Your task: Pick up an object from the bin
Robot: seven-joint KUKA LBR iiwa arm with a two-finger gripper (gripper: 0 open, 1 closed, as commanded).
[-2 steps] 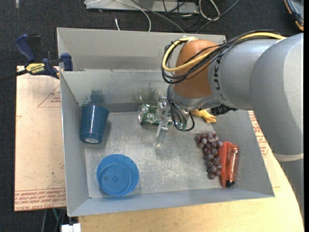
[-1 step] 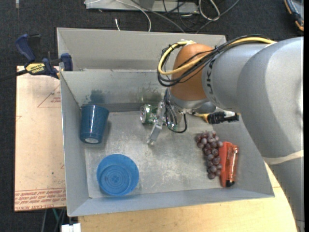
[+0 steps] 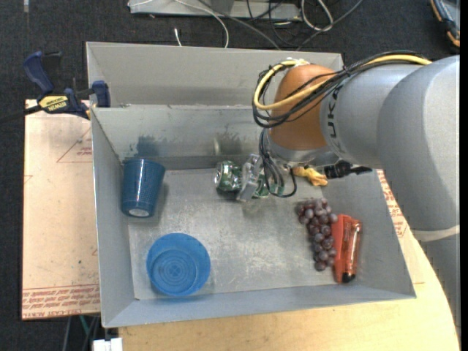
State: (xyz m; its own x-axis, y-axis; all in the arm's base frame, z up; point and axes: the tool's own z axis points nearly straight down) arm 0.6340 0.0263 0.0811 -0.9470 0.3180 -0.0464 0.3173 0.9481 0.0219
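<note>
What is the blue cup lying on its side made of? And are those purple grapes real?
The blue cup looks like plastic: one even blue all over, smooth, with a thin rim. The purple grapes are probably toy fruit, plastic or rubber: dull, evenly coloured balls, all alike. Looks alone cannot settle that.

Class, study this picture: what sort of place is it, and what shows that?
Probably a robotics lab: a robot arm reaches into a grey bin of odd loose things, a blue cup and grapes among them; cables lie behind.
</note>
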